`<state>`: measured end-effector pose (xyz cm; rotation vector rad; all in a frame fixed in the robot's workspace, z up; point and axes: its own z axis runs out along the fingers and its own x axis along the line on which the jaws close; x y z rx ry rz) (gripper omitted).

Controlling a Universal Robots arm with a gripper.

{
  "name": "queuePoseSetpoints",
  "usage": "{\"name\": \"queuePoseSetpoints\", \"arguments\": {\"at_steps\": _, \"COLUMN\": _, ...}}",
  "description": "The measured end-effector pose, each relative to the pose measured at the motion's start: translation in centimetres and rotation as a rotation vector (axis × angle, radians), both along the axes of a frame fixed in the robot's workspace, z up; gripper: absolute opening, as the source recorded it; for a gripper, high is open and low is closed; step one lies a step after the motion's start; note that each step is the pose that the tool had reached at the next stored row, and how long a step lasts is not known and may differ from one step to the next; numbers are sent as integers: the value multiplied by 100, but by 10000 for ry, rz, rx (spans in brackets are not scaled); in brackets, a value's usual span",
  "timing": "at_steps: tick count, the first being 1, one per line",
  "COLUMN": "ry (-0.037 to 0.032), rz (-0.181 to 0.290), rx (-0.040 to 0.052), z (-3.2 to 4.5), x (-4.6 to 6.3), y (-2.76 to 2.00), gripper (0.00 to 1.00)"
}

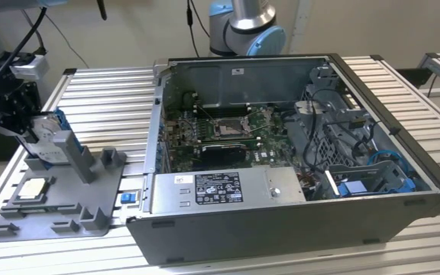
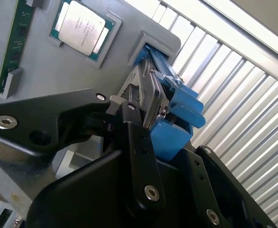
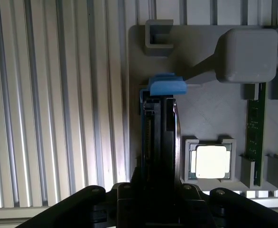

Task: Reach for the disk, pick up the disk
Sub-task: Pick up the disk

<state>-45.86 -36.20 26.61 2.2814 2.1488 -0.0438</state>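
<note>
disk (image 1: pixel 46 134) | silver metal body, bright blue bracket (image 2: pixel 181 107) along its edges | standing upright on edge | seated in slot of grey fixture (image 1: pixel 63 192) | exterior view: far left, mid-height

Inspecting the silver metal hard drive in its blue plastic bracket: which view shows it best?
The second wrist view: the silver metal hard drive appears close, blue bracket clear. The first wrist view shows it edge-on, shadowed; the exterior view, distant, upright.
</note>
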Motion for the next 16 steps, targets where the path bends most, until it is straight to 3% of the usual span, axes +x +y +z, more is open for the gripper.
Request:
{"name": "queuePoseSetpoints", "arguments": {"at_steps": 9, "ry": 3, "rz": 0, "rx": -1, "z": 15, "x": 0, "y": 0, "gripper": 0}}
{"name": "queuePoseSetpoints", "arguments": {"at_steps": 16, "ry": 1, "rz": -1, "rx": 0, "z": 101, "x": 0, "y": 0, "gripper": 0}}
